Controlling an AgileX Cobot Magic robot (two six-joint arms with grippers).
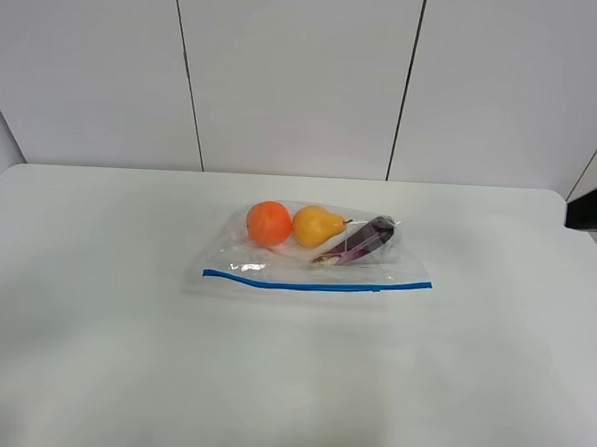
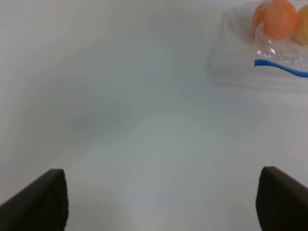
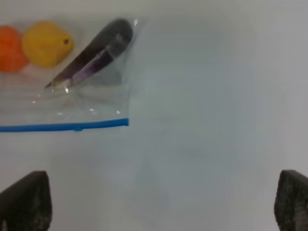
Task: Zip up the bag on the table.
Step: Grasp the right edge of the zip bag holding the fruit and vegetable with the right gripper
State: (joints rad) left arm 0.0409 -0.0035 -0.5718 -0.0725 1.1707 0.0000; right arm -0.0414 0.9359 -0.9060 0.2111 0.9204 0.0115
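Bright, even, diffuse light; shadows barely visible on table (image 1: 91, 353). Small glare specks on bag (image 1: 306, 267) plastic. Wrist views soft, slightly blurred, hazy.

No readable text or labels, as far as visible.

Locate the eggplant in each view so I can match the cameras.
Exterior high: eggplant in the bag, right of the pear.
Left wrist: not in view; only the bag's orange end shows.
Right wrist: eggplant beside the pear, near the bag's corner.
Shared landmark: blue zipper.
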